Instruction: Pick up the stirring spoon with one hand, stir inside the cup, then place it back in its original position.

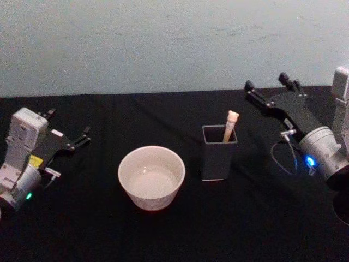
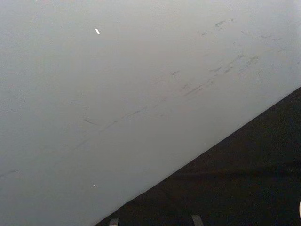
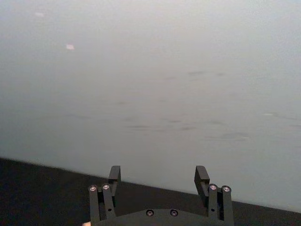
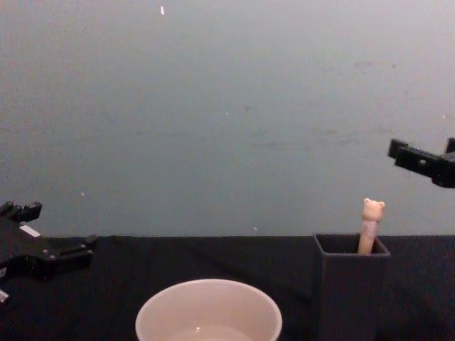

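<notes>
Standing: the spoon (image 1: 230,125) rests handle-up in a dark grey holder (image 1: 218,153), bear head above the rim, leaning toward the holder's right wall; its bowl is hidden inside.
Holder: upright on the black counter (image 1: 82,218), right of centre, well back from the near edge.
Cup (image 1: 151,177): cream-white, upright, just left of the holder and slightly nearer the near edge, apart from it; a pale, shiny floor shows inside.
Chest view: the cup (image 4: 208,312) sits low at centre, the holder (image 4: 352,291) to its right, the spoon (image 4: 370,226) poking above the rim against the grey wall.
Left tool (image 1: 68,130): low over the counter near its left edge, well apart from the cup, pointing toward the far edge; fingers spread, nothing between them. From the chest it shows at the left edge (image 4: 43,238).
Right tool (image 1: 266,86): raised near the far right corner, right of the holder and apart from the spoon, pointing toward the far edge; fingers spread, holding nothing. Its own wrist view shows the two dark fingers (image 3: 115,175) parted against the wall.
</notes>
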Robot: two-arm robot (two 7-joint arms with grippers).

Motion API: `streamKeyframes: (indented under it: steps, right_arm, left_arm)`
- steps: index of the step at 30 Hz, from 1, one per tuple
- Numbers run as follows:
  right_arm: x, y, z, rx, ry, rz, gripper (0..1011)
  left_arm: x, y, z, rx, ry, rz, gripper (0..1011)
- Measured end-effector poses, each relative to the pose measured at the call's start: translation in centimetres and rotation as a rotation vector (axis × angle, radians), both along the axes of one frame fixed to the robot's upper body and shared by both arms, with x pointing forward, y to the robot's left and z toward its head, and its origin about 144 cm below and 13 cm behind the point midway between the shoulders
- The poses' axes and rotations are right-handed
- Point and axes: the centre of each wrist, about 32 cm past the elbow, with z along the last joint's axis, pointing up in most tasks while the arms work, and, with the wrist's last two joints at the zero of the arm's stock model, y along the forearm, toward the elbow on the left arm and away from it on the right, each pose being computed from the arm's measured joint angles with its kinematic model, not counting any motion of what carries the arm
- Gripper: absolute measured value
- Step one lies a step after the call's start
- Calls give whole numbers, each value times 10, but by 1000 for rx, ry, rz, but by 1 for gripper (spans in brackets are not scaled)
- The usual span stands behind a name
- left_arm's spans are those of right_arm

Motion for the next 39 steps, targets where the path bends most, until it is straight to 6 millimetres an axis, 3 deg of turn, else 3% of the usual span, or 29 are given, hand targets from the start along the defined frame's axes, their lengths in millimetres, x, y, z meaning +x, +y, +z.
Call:
streamKeyframes:
  steps: [5,9,20,39]
  right_arm:
    - [2,-1,-4,-21,25,-116,1002]
    - [2,-3,-18,-56,89,-186,1002]
    - [1,-5,-44,-76,218,-230,1002]
    - [1,-5,-42,-77,210,-225,1002]
  left_arm:
    - [0,0,0,0,0,0,1001]
    - [0,0,0,0,0,0,1001]
    - [0,0,0,0,0,0,1001]
    - [0,0,0,0,0,0,1001]
